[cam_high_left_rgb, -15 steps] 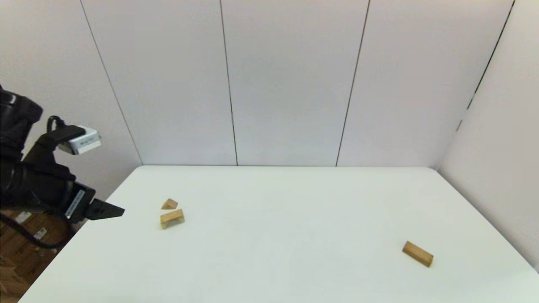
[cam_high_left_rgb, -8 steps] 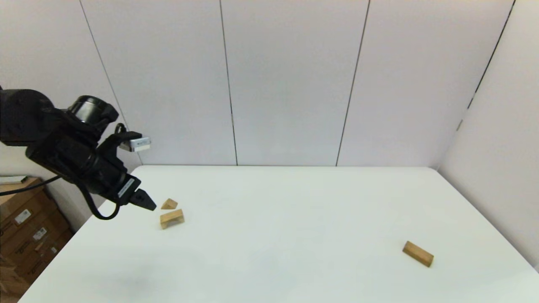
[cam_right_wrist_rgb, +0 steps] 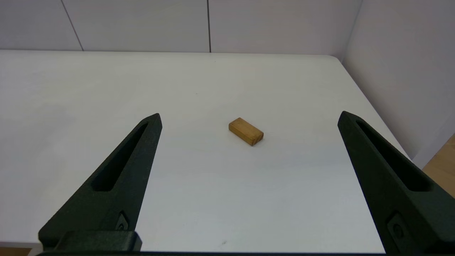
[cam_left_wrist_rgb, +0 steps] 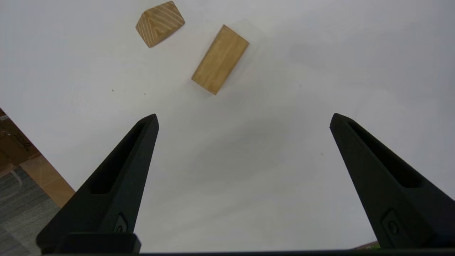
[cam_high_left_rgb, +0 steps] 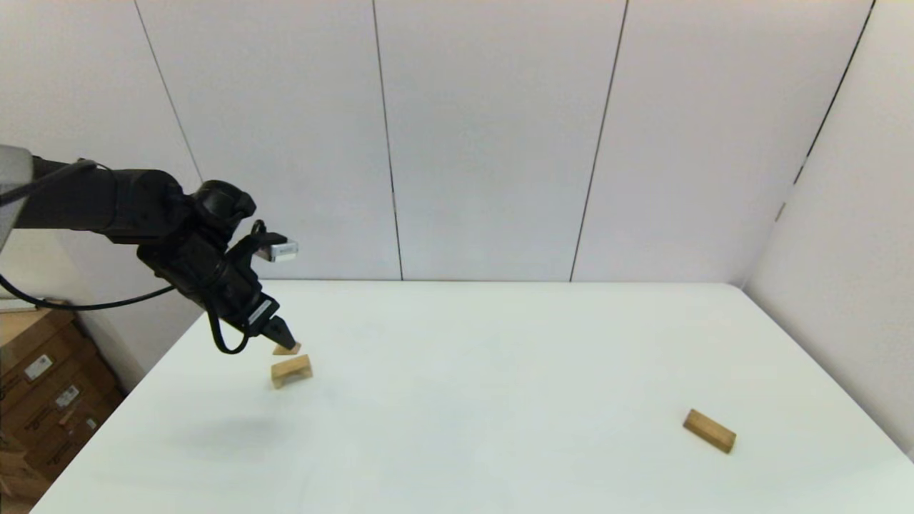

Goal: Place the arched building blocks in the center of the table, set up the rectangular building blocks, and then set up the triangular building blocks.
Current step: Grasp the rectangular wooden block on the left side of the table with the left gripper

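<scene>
The arched building block [cam_high_left_rgb: 291, 371] lies on the left part of the white table [cam_high_left_rgb: 500, 343], its notch facing down. Just behind it sits the small triangular block [cam_high_left_rgb: 287, 349]. My left gripper [cam_high_left_rgb: 283, 334] hangs in the air above these two, tips pointing down, nothing held. In the left wrist view it [cam_left_wrist_rgb: 243, 117] stands open, with the arched block [cam_left_wrist_rgb: 220, 59] and the triangular block [cam_left_wrist_rgb: 160, 23] ahead of the fingertips. Far to the right lies the rectangular block [cam_high_left_rgb: 708, 430]. The right wrist view shows that block [cam_right_wrist_rgb: 246, 132] ahead of my open right gripper [cam_right_wrist_rgb: 249, 115].
Cardboard boxes [cam_high_left_rgb: 36, 385] stand on the floor beyond the table's left edge. Grey wall panels [cam_high_left_rgb: 493, 143] close off the back, and a side wall [cam_high_left_rgb: 850, 250] runs along the right. The right arm is out of the head view.
My left arm has swung in from beyond the table's left edge, down and to the right, until its gripper hangs over the arched and triangular blocks. The blocks have not moved.
</scene>
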`<state>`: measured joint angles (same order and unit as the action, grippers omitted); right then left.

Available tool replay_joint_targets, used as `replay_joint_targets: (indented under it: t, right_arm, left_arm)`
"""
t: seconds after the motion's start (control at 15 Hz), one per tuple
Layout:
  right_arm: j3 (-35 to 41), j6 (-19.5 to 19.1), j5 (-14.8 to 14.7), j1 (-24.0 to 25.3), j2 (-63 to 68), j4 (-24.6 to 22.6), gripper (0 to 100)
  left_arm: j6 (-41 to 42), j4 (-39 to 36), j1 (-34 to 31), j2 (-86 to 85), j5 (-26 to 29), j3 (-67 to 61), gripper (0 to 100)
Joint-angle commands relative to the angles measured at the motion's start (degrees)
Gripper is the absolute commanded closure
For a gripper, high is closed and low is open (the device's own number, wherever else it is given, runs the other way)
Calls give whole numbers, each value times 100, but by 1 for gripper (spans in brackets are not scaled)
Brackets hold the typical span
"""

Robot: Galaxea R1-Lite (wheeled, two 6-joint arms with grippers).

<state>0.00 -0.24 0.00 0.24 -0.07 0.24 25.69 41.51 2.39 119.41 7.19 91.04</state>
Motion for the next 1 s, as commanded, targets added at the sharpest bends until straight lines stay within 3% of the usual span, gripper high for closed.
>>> replay_joint_targets:
  t: [0.07, 0.27, 0.73, 1.0]
  right_arm:
    - [9, -2, 0, 2, -1, 2, 0]
    - [0, -2, 0, 2, -1, 2, 0]
    - [9, -2, 9, 2, -1, 2, 0]
    - [9, -2, 0, 2, -1, 2, 0]
  left_arm:
    - [323, 24, -81, 628, -95, 318, 0]
    - [692, 41, -98, 997, -438, 511, 0]
    - [2090, 165, -160, 1137, -464, 529, 0]
    - [2283, 244, -98, 1243, -473, 546, 0]
